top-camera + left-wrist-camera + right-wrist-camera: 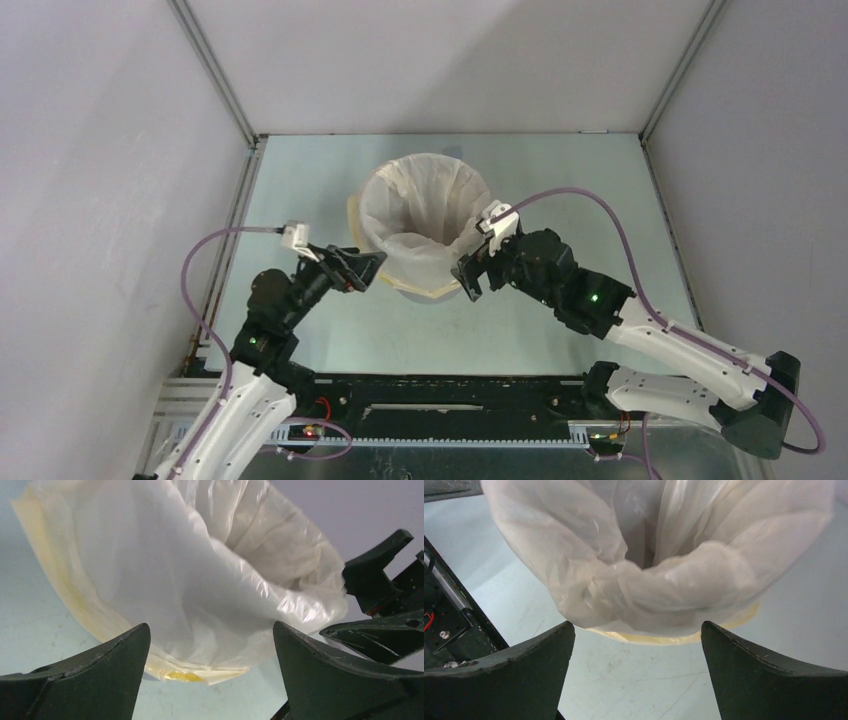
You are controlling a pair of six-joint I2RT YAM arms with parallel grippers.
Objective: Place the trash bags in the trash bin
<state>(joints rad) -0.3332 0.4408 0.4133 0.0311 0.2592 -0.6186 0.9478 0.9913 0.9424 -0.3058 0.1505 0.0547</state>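
The pale cream trash bag (425, 205) hangs open in the trash bin, with its mouth folded down over the rim. Only a sliver of the grey bin wall (420, 291) shows below it. The bag's yellow edge band shows in the left wrist view (185, 676) and in the right wrist view (664, 639). My left gripper (372, 262) is open and empty, just left of the bag's near side (200, 580). My right gripper (469, 275) is open and empty, just right of the bag's near side (659, 580). Neither gripper touches the bag.
The pale green table (560, 190) is enclosed by grey walls on three sides. A black base rail (450, 385) runs along the near edge and shows at the left of the right wrist view (454, 625). The right gripper's fingers (380, 580) appear in the left wrist view.
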